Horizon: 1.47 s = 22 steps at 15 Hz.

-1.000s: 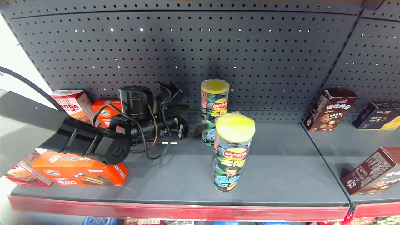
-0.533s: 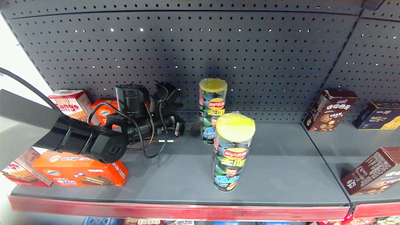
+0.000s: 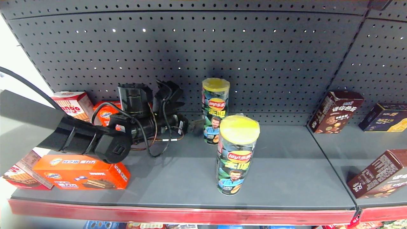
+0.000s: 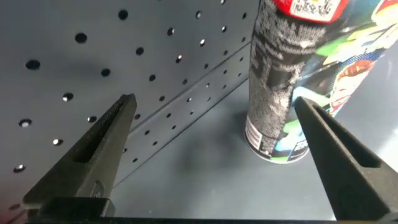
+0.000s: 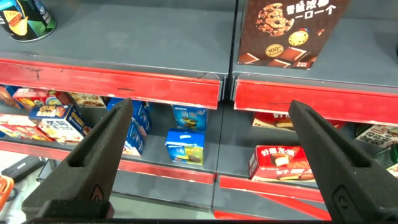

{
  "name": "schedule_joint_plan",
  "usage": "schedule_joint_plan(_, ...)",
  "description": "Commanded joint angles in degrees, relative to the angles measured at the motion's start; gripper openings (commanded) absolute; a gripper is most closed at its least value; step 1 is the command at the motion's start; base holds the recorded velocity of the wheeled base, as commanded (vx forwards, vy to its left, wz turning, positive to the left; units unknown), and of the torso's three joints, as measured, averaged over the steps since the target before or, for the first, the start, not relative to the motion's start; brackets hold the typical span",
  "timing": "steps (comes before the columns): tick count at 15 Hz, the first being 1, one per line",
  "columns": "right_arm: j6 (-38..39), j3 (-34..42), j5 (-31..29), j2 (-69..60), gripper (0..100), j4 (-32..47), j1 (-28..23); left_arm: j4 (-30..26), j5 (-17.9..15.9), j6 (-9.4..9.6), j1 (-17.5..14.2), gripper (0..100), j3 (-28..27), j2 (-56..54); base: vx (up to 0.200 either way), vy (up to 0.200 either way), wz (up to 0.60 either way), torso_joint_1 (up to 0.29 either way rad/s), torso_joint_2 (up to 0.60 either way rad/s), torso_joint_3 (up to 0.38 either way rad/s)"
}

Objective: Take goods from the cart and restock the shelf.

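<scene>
Back can [image 3: 215,111] is the one to watch: it stands upright on the shelf [image 3: 286,171], long axis vertical, with the pegboard [image 3: 254,63] just behind it and the front can [image 3: 237,152] nearer the shelf edge, a touch to the robot's right of it. Left claw [image 4: 212,102] sits level with its lower half, just to the robot's left of it, fingers spread wide and gripping nothing. From the wrist, the can stands beyond the tips, off toward one finger rather than centred, and whether that tip brushes it I cannot tell. So the left arm is much the nearer one. Right claw [image 5: 209,104] hangs splayed and empty, out in front, facing the lower shelves. Tall slim cylinder, yellow lid, dark wrap with green print and a red badge; looks placed, I'd say
</scene>
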<state>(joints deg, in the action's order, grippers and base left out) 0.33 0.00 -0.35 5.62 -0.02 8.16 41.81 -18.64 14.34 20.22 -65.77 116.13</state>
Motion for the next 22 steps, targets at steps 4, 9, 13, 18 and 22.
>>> schedule_joint_plan(4,0.02,0.0,0.0,0.09,100,0.02,0.02,-0.07,3.26,2.89,-1.33,100,0.29,0.15,0.0,0.0,0.0,0.0,0.0,0.0)
schedule_joint_plan(9,0.02,0.0,0.0,0.09,100,0.02,0.02,-0.07,6.42,2.98,-1.33,100,-0.33,0.59,0.0,0.0,0.0,0.0,0.0,0.0)
schedule_joint_plan(13,0.02,0.0,0.0,0.09,100,-0.06,0.02,-0.15,6.69,2.98,0.17,100,-1.64,2.7,0.0,0.0,0.0,0.0,0.0,0.0)
schedule_joint_plan(18,0.02,0.0,-0.09,0.09,100,0.02,0.02,-0.15,8.0,2.8,3.24,100,-1.91,3.84,0.0,0.0,0.0,0.0,0.0,0.0)
schedule_joint_plan(22,0.02,0.0,0.0,0.09,100,0.02,0.02,-0.07,8.53,2.63,3.86,100,-1.91,3.84,0.0,0.0,0.0,0.0,0.0,0.0)
